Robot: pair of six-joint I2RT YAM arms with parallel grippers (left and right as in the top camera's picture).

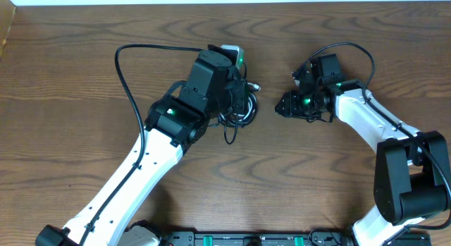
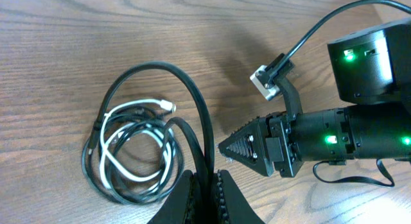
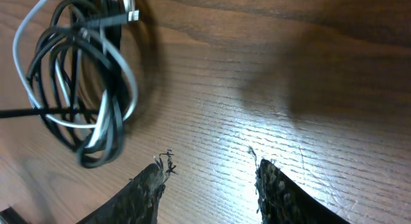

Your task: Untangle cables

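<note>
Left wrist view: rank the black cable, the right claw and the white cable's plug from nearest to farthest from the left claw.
1. black cable, pinched in the left claw itself.
2. right claw, just ahead, to the right.
3. white cable's plug, farther ahead, to the left.

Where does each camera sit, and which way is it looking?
Overhead: above the table, looking straight down; left arm and right arm both show, with the cables by the left one.
Left wrist: on the left arm, looking past the left fingers, shut on a black cable, at the right fingers.
Right wrist: on the right arm, looking down past the open right fingers at the table.
Shared: both wrist views show the same tangled cables.
</note>
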